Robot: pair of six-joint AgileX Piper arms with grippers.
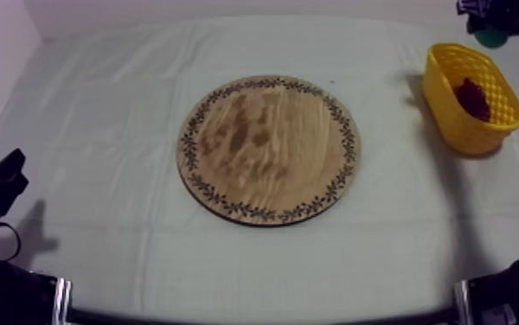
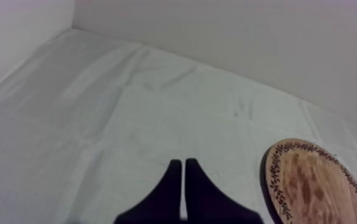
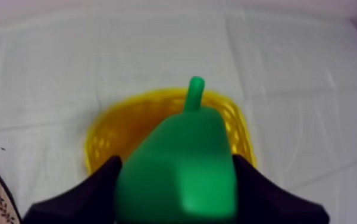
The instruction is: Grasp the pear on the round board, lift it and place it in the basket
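The green pear (image 3: 178, 170) sits between the black fingers (image 3: 100, 179) of my right gripper (image 3: 178, 173), which is shut on it, stem pointing away. It hangs above the yellow basket (image 3: 100, 140). In the top view my right gripper (image 1: 493, 24) holds the pear (image 1: 491, 38) at the far right, just behind the yellow basket (image 1: 453, 117). The round wooden board (image 1: 269, 149) in the middle of the table carries nothing. My left gripper (image 1: 7, 169) rests low at the left, its fingers together as a narrow wedge (image 2: 184, 165) over the cloth.
A dark red fruit (image 1: 473, 98) lies inside the basket. The board (image 2: 312, 182) lies beside my left gripper, with bare cloth beyond it up to the back wall. The grey-white cloth is creased around the board.
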